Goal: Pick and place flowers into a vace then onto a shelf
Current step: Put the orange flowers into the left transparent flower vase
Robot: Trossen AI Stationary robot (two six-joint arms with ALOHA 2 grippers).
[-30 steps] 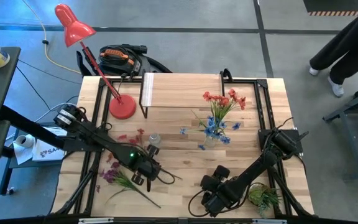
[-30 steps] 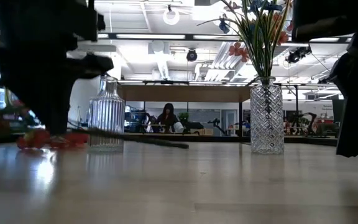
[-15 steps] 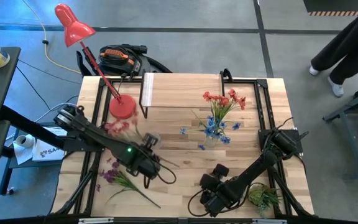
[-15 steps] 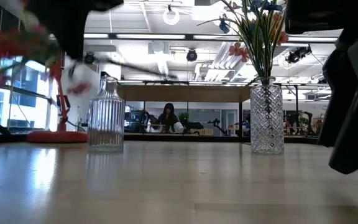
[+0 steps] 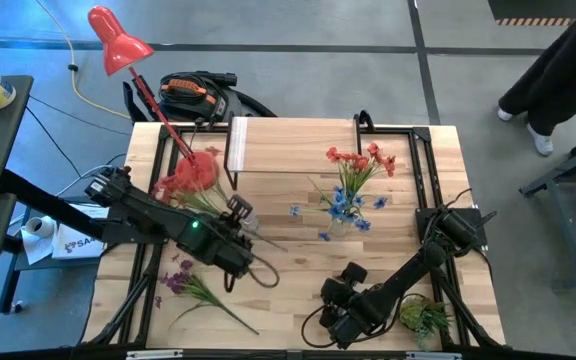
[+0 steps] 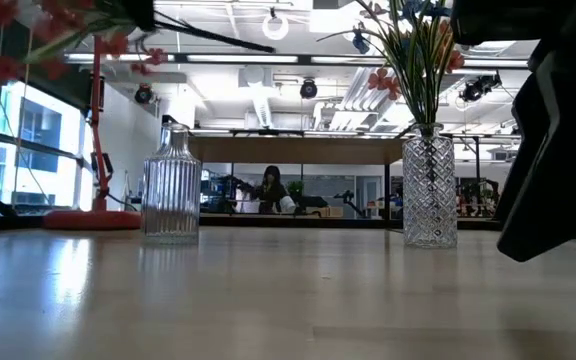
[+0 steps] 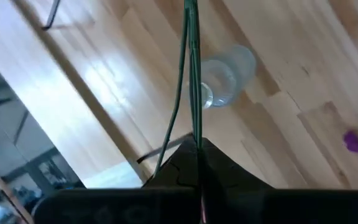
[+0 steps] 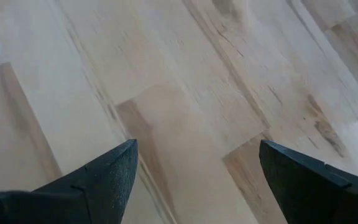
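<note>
High view: red flower spray (image 5: 190, 182) is being held by closed L gripper (image 5: 238, 215), blossoms pointing back-left; R gripper (image 8: 194, 165) is being kept wide open, empty.

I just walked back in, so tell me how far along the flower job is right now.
Done: one bunch of red and blue flowers stands in the tall vase. In hand: the left gripper is shut on a red spray, held above the table near the empty ribbed vase. Left: the purple spray lies on the table, and no vase is on the shelf. The right gripper waits open.
</note>
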